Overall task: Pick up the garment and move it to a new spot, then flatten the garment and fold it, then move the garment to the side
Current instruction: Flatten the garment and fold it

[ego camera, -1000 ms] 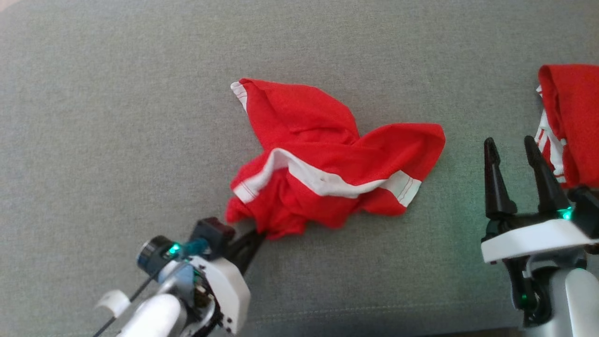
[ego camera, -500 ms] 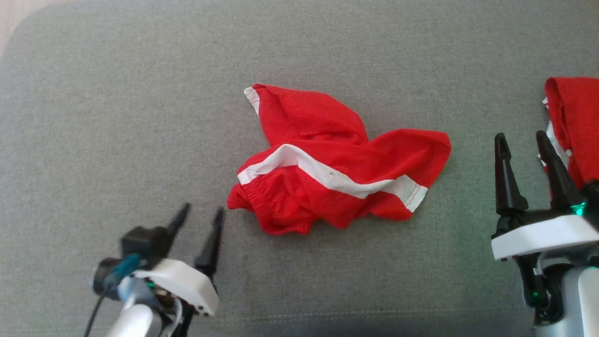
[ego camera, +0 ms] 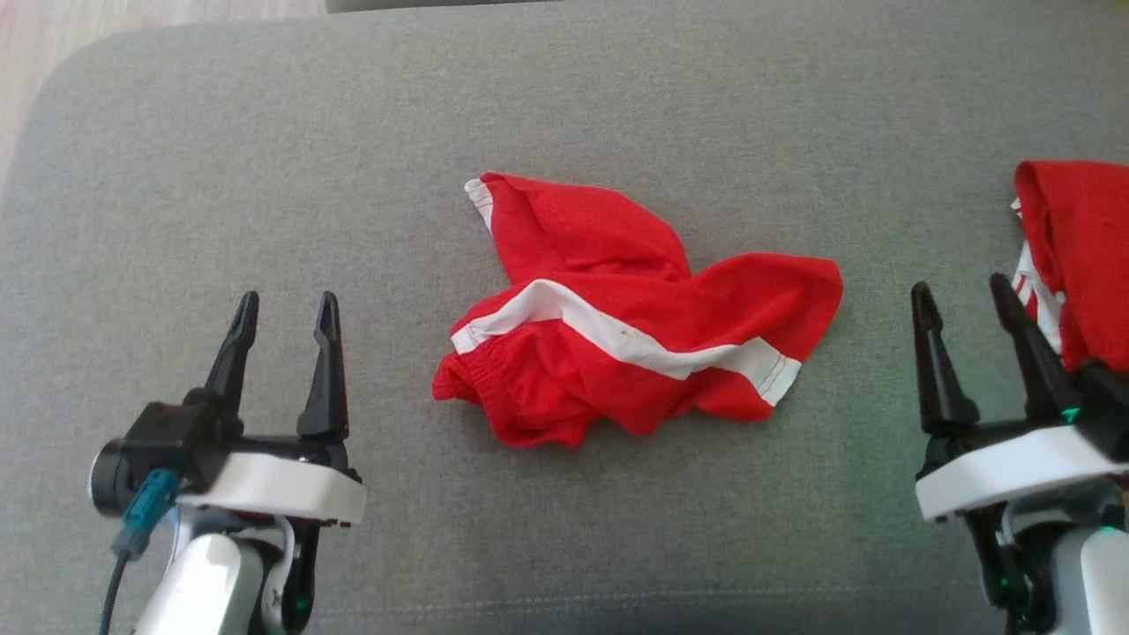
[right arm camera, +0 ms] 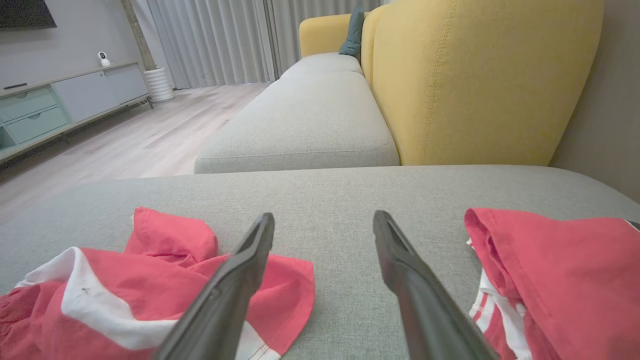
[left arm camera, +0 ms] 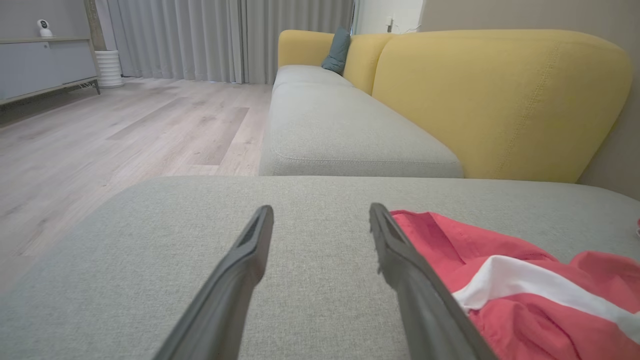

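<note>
The red shorts lie crumpled in the middle of the grey cushion, held by nothing. My left pincer is wide open and empty, with the shorts at its two o'clock. My right pincer is open and empty too, with the shorts at its ten o'clock and another red cloth just beside it at two o'clock. I think flattening comes next, so I should pinch two far-apart edges, pull gently outward and keep low.
</note>
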Robot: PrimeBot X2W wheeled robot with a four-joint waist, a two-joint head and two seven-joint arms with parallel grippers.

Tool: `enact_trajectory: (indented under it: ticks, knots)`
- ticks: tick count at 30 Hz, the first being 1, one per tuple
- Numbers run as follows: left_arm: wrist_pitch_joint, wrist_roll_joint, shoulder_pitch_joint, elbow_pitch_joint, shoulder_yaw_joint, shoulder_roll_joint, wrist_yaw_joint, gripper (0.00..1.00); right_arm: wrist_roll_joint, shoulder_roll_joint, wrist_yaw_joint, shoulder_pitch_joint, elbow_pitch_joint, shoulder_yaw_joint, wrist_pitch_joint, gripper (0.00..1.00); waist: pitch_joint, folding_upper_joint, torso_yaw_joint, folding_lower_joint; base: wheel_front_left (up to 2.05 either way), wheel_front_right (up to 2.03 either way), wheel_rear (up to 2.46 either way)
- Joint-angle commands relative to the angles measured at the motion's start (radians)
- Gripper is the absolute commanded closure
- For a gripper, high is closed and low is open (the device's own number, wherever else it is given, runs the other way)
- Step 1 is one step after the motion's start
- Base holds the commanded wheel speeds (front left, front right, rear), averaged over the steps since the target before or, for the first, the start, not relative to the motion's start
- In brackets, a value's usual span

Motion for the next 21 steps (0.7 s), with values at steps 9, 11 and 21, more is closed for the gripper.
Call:
enact_trajectory:
  ticks: [9,11,21]
  knots:
    - [-0.012,0.012,-0.019,-0.037,0.05,0.022,0.002,0.0,-0.005,-0.014,-0.001,-0.003,-0.059,0.044,0.003,0.0,-0.005,0.0,-0.011,0.0,0.0,0.0,0.0]
    - [-0.012,0.012,-0.021,-0.036,0.049,0.022,0.0,0.0,-0.005,-0.013,-0.001,-0.004,-0.06,0.043,0.003,0.0,-0.003,0.0,-0.011,0.0,0.0,0.0,0.0]
    - [0.125,-0.034,-0.087,-0.007,-0.024,0.028,-0.09,0.0,-0.001,-0.009,-0.001,-0.014,-0.059,0.04,0.004,0.0,0.015,0.0,-0.006,0.0,0.0,0.0,0.0]
